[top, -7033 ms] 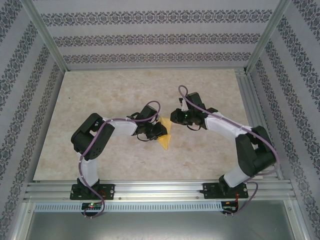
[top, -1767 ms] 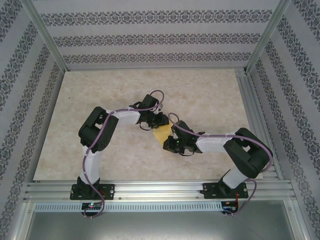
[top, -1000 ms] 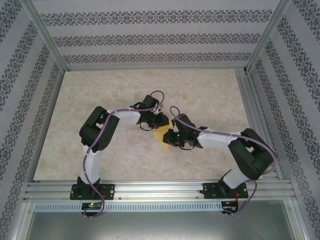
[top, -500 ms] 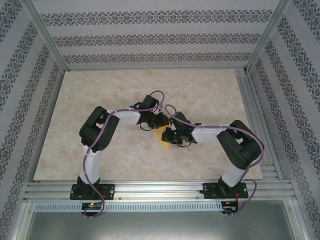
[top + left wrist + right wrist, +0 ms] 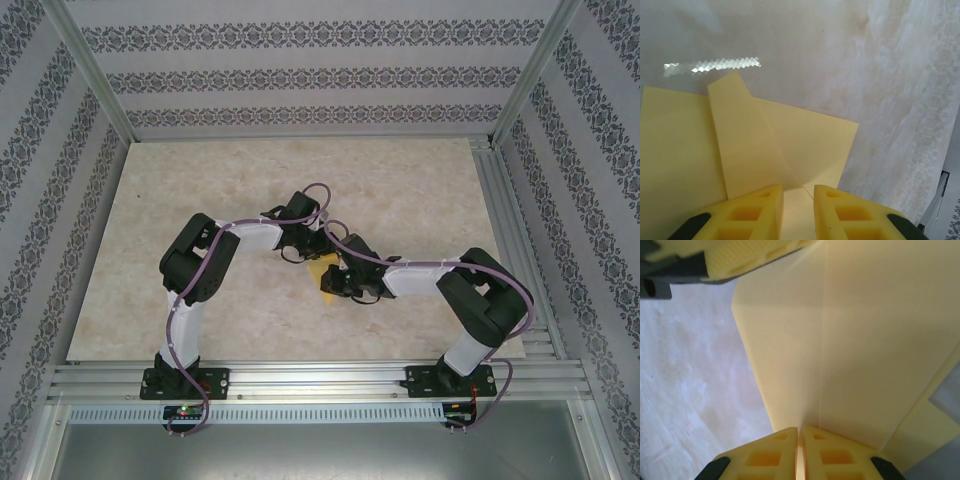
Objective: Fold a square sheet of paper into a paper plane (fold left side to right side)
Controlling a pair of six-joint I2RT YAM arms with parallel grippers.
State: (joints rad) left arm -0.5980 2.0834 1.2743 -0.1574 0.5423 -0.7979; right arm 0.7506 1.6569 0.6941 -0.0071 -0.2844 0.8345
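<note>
At the near edge of the desk (image 5: 400, 190) the two arm bases sit on an aluminium rail (image 5: 320, 380). Both arms bend inward and meet at the middle of the marbled top.

The right claw (image 5: 337, 281) reaches in from the right and is the nearer of the two. The yellow sheet of paper (image 5: 324, 283) lies just at its left, touching it, with one sharp corner pointing back toward the rail. In the right wrist view this claw (image 5: 800, 440) has its yellow fingers (image 5: 765, 457) nearly together, with only a thin sliver of the sheet (image 5: 865, 340) showing in the slit, and it is sliding over the paper. A straight crease runs from the slit away up the sheet. At the left the paper's edge stands over the pale desk (image 5: 685, 365).

Just beyond, the left claw (image 5: 321, 254) comes down on the sheet's far end. In its own wrist view the left claw (image 5: 798, 197) has its fingers (image 5: 752, 212) a narrow gap apart, and the paper (image 5: 810, 145) shows through that gap beneath them. A narrow folded flap (image 5: 740, 140) slants away from the left finger across the sheet, its tip reaching past the paper's far edge onto the desk (image 5: 815, 50). I cannot tell whether the fingertips press on the sheet.

Patterned walls (image 5: 300, 80) close the far side.
</note>
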